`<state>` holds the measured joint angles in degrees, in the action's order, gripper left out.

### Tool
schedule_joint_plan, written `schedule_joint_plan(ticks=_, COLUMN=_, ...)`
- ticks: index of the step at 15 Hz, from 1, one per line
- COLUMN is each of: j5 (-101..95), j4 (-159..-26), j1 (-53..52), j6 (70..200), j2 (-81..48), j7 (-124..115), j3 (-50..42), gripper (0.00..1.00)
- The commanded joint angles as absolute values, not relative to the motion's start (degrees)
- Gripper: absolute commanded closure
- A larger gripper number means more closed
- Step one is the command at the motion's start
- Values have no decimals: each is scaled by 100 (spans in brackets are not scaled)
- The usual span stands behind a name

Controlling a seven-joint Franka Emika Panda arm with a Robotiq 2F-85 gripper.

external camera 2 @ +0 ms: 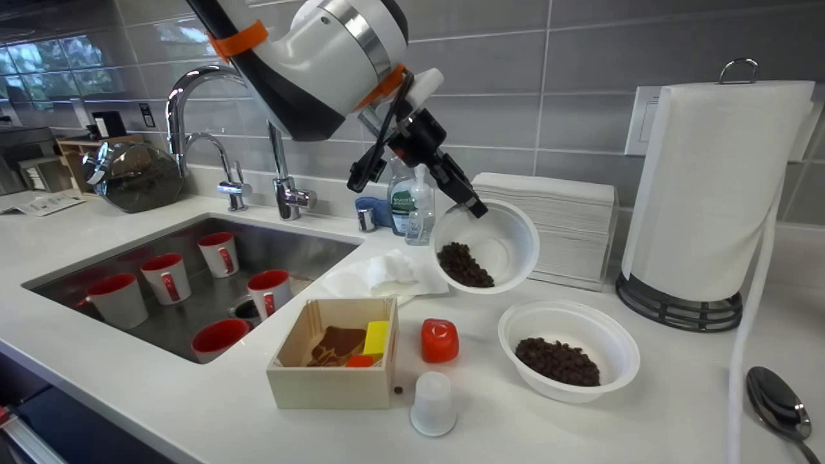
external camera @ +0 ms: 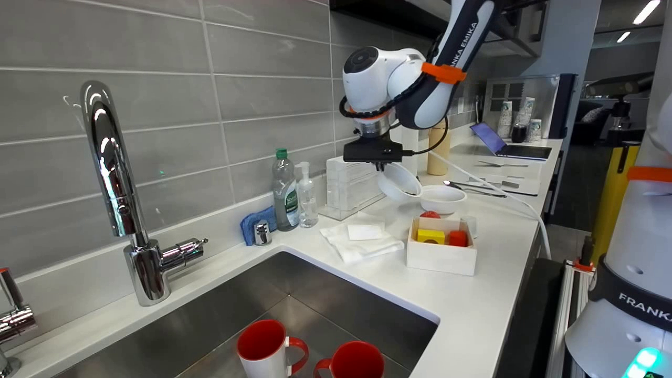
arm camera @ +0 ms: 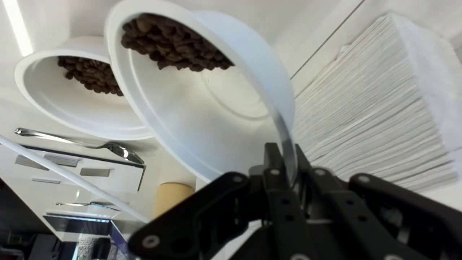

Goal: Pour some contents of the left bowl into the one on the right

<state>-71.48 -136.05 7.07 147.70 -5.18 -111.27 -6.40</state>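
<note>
The left bowl is white and round, and it hangs tilted above the counter. My gripper is shut on its rim, one finger inside the bowl and one outside. Dark brown chips have gathered against the lowered side of that bowl. Below it, the right bowl stands upright on the counter with a similar pile of chips in it. In the wrist view the left bowl's rim overlaps part of the right bowl. No falling chips show.
Paper towels on a holder and a napkin stack stand behind the bowls. Nearby are a wooden box, a red object and a small white cup. A white cable runs past the right bowl. The sink holds several mugs.
</note>
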Motion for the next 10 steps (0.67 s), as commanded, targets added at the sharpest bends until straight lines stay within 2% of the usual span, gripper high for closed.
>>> schedule_joint_plan(ticks=1, j5=-6064, j4=-13308, j1=672, j6=14782, j2=-786, j7=-10206, j3=-555, gripper=100)
schedule_joint_plan(ticks=10, j5=-3627, j4=-13142, j1=513, j6=14504, j2=-949, j7=-8713, j3=-452, gripper=100)
